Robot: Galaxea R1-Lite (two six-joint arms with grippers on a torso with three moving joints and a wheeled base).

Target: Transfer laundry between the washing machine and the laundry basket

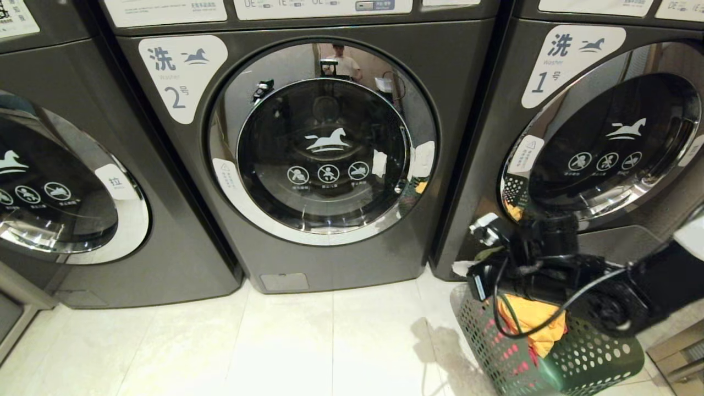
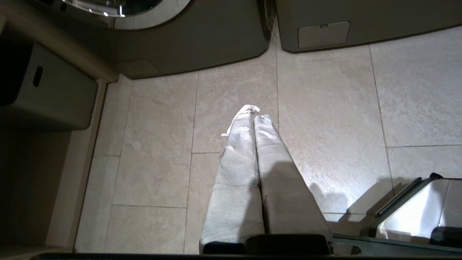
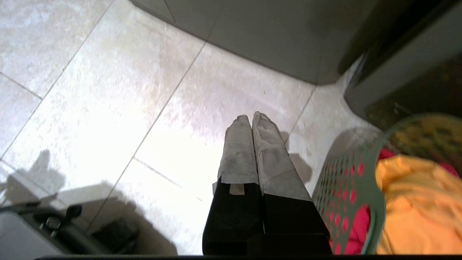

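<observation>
The washing machine (image 1: 324, 154) marked "2" stands in the middle of the head view with its round glass door shut; its base (image 2: 397, 21) shows in the left wrist view. The green laundry basket (image 1: 599, 352) sits on the floor at the lower right, in front of machine "1". Laundry lies in it: a yellow-orange garment (image 1: 536, 324) on top and a red-pink one (image 3: 361, 224) showing through the holes. My right arm (image 1: 550, 269) hangs over the basket's far side. My right gripper (image 3: 251, 119) is shut and empty over the tiles beside the basket (image 3: 364, 169). My left gripper (image 2: 253, 112) is shut and empty above the floor.
Machine "1" (image 1: 605, 137) stands right of the washing machine, and a third machine (image 1: 55, 181) stands to its left. A grey bin (image 2: 47, 94) sits in a recess at the far left. A person is reflected in the door's chrome rim (image 1: 344, 63). Pale floor tiles (image 1: 308, 341) lie before the machines.
</observation>
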